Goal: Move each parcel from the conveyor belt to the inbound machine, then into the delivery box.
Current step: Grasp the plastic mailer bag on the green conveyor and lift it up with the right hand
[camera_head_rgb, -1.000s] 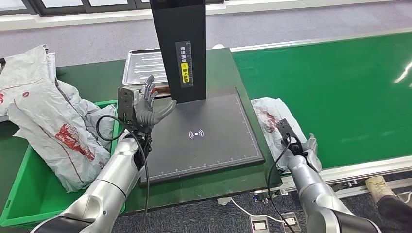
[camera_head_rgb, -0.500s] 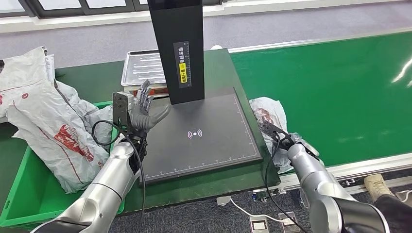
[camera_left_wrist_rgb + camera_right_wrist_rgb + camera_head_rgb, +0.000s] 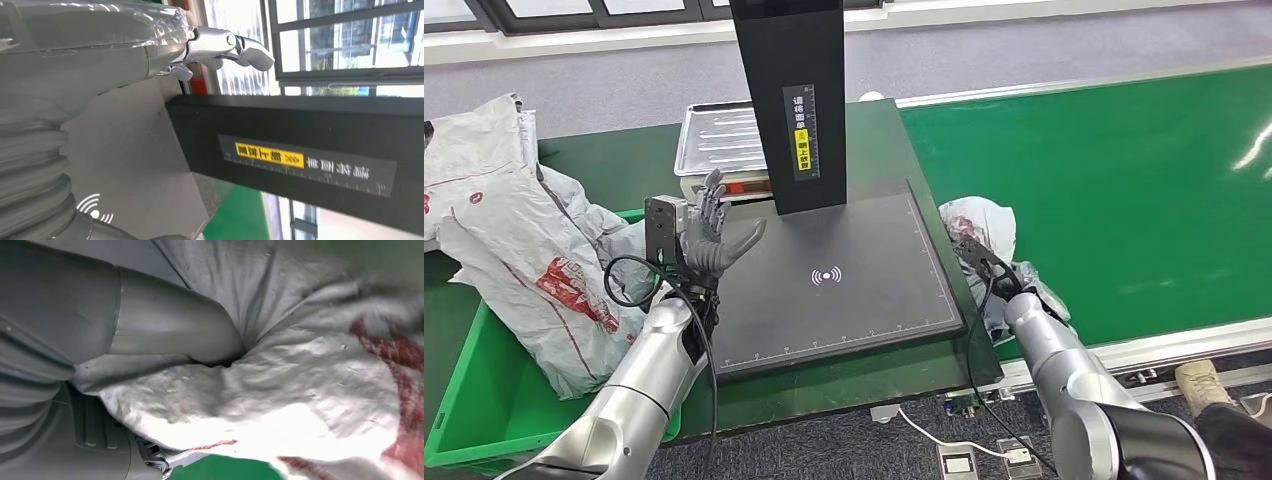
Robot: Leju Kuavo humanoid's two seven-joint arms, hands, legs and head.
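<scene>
R hand (image 3: pixel 150 340) grips the grey parcel (image 3: pixel 984 235), thumb dug into its crumpled plastic, at the near-left edge of the green conveyor (image 3: pixel 1124 190) just right of the black scan pad (image 3: pixel 834 290), while L hand (image 3: pixel 709 235) hovers open w/ fingers spread over the pad's left edge, near the green box (image 3: pixel 484 400) of bagged parcels.

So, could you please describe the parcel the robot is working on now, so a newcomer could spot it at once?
Start at the green conveyor belt and follow its near edge to where it meets the black scanner pad. There lies one crumpled grey-white parcel with red print, the right hand gripping it. Unlike the similar bags heaped by the green delivery box, it sits alone on the belt.
</scene>
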